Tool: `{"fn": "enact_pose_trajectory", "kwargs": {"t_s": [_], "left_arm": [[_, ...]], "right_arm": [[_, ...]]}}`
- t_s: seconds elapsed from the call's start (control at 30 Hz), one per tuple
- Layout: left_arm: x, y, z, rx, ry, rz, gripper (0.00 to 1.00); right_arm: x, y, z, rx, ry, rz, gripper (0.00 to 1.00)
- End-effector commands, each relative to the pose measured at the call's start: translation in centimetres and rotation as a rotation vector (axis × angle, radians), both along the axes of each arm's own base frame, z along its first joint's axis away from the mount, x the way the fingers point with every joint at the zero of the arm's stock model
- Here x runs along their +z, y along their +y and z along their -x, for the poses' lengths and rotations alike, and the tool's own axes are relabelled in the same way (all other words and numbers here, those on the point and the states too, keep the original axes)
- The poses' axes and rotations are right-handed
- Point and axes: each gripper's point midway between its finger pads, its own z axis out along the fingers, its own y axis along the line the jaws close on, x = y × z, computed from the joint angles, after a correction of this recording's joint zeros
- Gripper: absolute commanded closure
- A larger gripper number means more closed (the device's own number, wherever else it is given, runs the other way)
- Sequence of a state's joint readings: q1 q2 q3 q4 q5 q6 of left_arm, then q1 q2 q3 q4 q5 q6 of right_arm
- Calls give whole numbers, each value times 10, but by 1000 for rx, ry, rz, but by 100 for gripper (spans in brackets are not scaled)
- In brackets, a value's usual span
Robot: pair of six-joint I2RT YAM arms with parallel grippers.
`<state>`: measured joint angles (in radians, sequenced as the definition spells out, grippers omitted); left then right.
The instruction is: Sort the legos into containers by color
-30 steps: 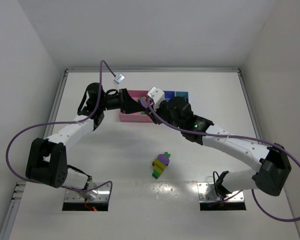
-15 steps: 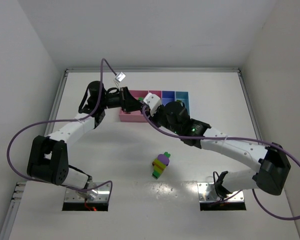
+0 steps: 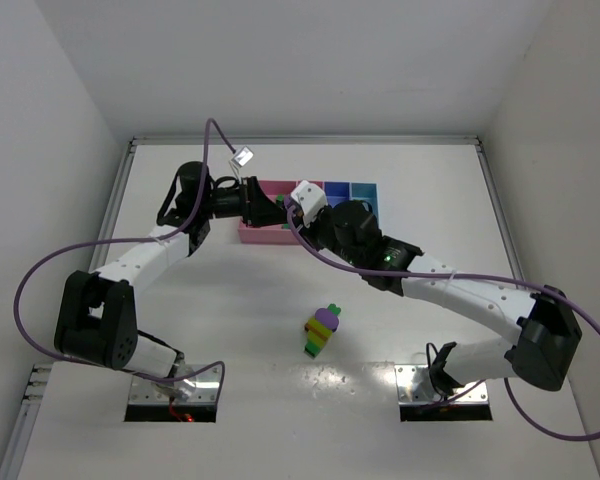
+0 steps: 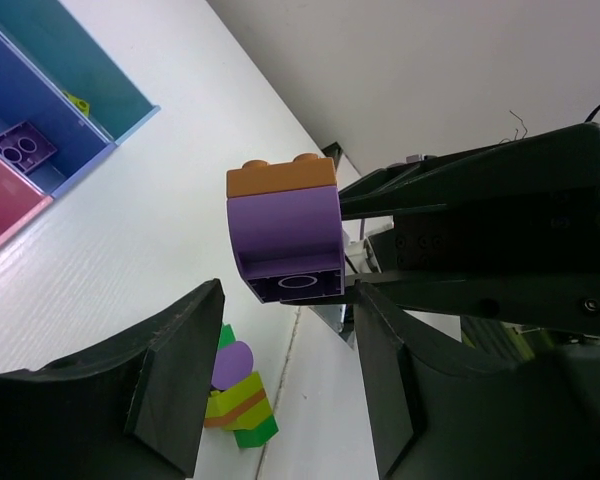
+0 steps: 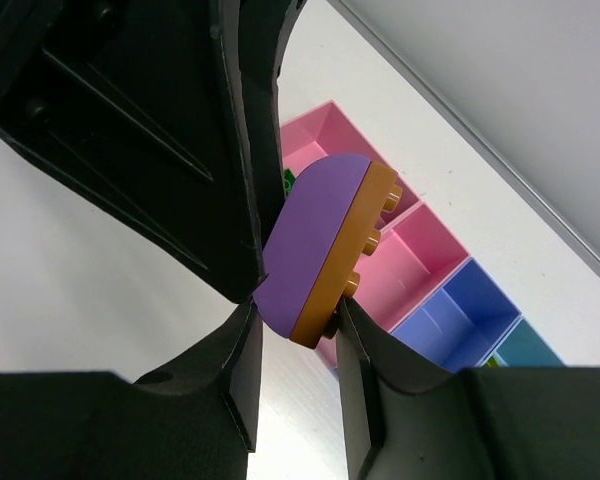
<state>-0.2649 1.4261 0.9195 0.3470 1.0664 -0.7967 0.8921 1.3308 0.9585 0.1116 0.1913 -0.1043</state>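
My right gripper (image 5: 298,385) is shut on a purple brick with an orange plate stuck to it (image 5: 325,250), held in the air by the pink end of the bins. In the top view it (image 3: 290,208) meets my left gripper (image 3: 268,212) there. My left gripper (image 4: 280,400) is open, its jaws just short of the same brick (image 4: 285,235) and not touching it. The containers stand in a row: wide pink (image 3: 263,234), narrow pink (image 5: 430,245), blue (image 3: 337,188), light blue (image 3: 364,189). A multicoloured clump (image 3: 322,330) lies on the table mid-front.
A purple brick (image 4: 23,147) lies in the blue bin and a yellow-green one (image 4: 77,100) in the light blue bin. Something dark green (image 5: 288,180) shows in the wide pink bin. The clump also shows in the left wrist view (image 4: 235,400). White walls enclose the table.
My right gripper has barely moved with the brick. My left arm has barely moved.
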Motion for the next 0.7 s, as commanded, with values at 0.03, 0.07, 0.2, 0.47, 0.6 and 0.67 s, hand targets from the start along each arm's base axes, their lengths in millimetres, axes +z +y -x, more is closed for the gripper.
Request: {"fn": "enact_pose_trajectory", "kwargs": {"t_s": [0.03, 0.07, 0.2, 0.47, 0.6, 0.67], "left_arm": [[13, -1, -1, -18, -62, 12, 40], [13, -1, -1, -18, -62, 12, 40], [13, -1, -3, -8, -54, 12, 37], [18, -1, -4, -8, -63, 19, 37], [19, -1, -4, -8, -71, 22, 43], [19, -1, -4, -8, -71, 22, 44]], "right_arm": [[24, 2, -7, -25, -49, -64, 100], [28, 1, -6, -25, -55, -72, 100], [19, 2, 1, -2, -44, -49, 100], [14, -2, 5, 9, -42, -35, 100], [14, -2, 5, 9, -42, -35, 100], [14, 0, 6, 18, -40, -36, 100]]}}
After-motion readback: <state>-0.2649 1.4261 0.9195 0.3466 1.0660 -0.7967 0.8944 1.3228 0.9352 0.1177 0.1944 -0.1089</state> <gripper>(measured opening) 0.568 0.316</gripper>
